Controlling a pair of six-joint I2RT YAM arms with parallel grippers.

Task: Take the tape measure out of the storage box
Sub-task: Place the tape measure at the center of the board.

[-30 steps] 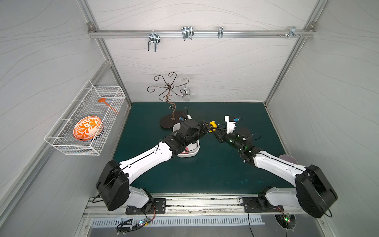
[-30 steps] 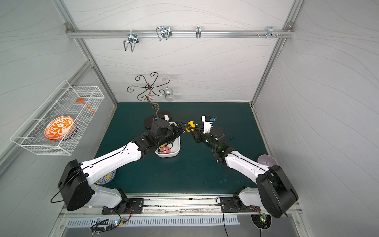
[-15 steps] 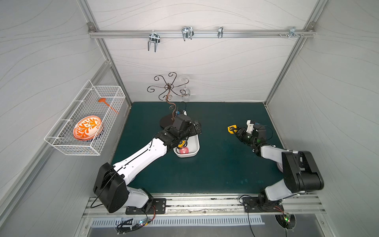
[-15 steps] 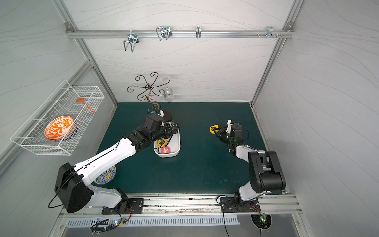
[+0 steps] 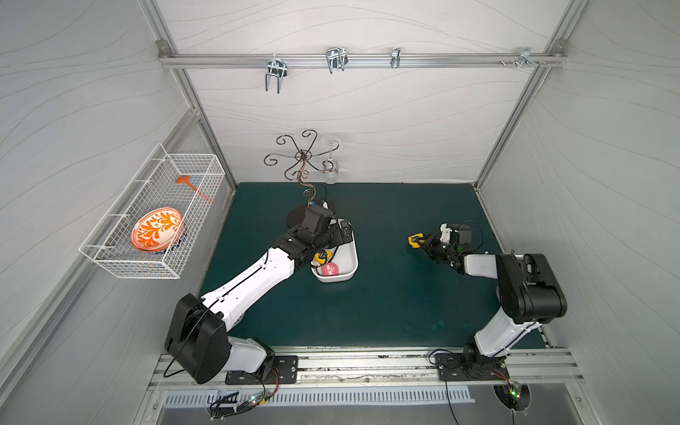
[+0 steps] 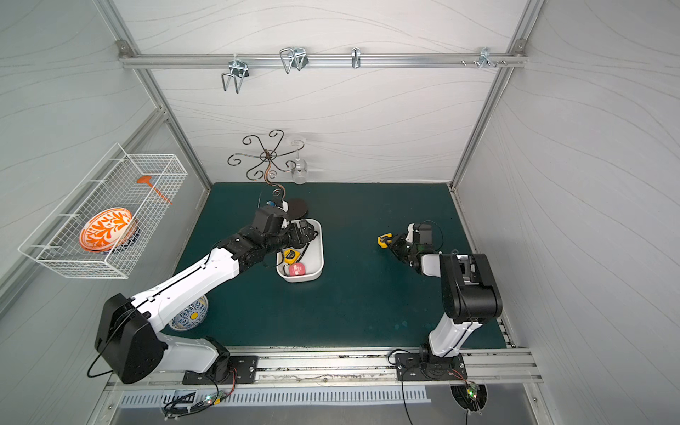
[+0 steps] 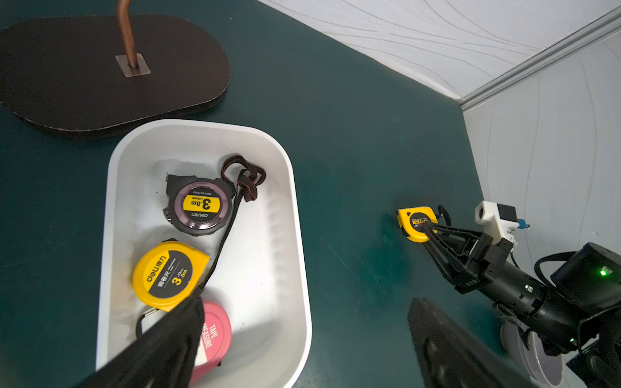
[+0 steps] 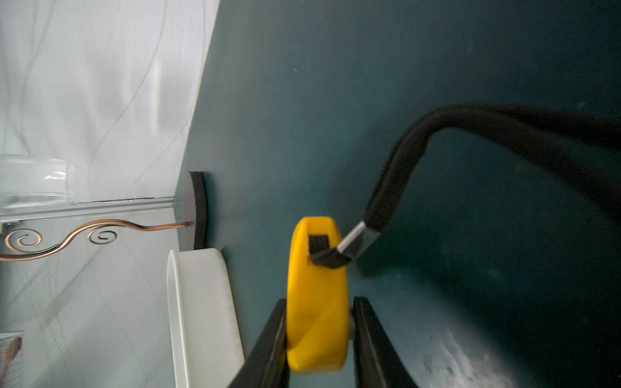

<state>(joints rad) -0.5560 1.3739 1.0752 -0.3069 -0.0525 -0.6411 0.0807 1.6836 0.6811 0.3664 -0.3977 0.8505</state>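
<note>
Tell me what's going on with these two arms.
The right gripper is shut on a small yellow tape measure, holding it low by the green mat, well clear of the white storage box. The left gripper hangs open above that box, where three more lie: a black tape measure, a bigger yellow tape measure and a pink tape measure. Whether the held one touches the mat is unclear.
</note>
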